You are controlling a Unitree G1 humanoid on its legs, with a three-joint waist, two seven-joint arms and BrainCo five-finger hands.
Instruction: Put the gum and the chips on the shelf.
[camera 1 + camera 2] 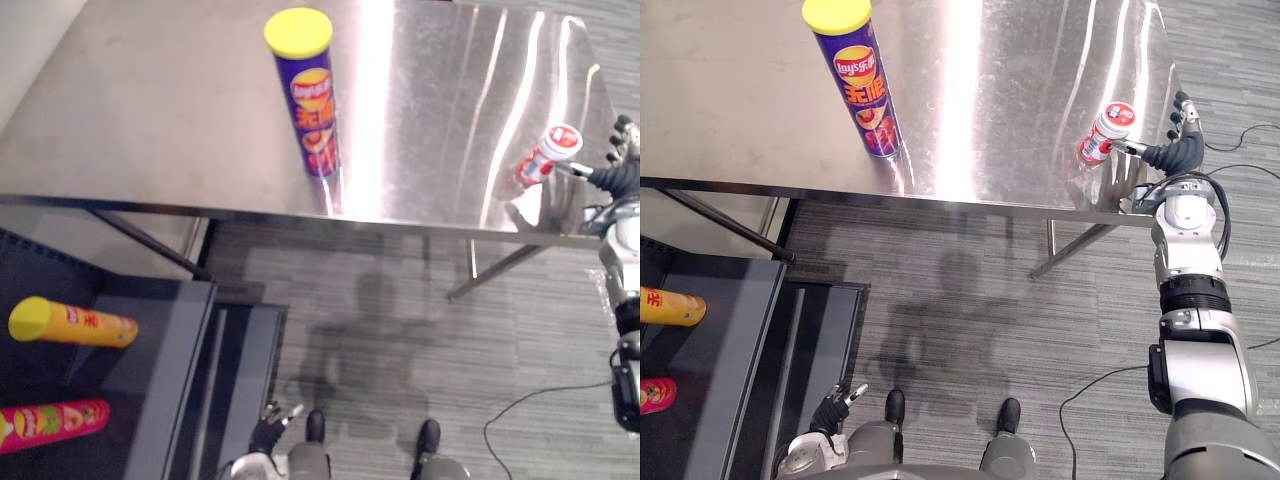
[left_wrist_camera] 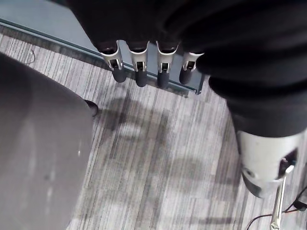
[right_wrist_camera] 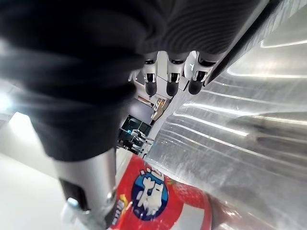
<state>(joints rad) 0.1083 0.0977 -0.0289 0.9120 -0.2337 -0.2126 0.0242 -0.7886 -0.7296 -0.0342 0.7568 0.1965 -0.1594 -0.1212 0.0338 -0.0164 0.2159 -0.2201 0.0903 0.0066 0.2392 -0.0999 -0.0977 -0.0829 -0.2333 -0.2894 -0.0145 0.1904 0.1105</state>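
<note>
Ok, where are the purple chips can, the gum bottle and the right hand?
purple chips can (image 1: pixel 316 115): left eye view, on its printed side wall.
gum bottle (image 1: pixel 1106 133): right eye view, on its red and white body.
right hand (image 1: pixel 1170 152): right eye view, on its dark cover.

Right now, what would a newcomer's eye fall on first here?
A tall purple chips can with a yellow lid stands on the steel table. Near the table's right edge is a small red-and-white gum bottle, the open right hand beside it. On the dark shelf, lower left, an orange can and a pink can lie flat.
</note>
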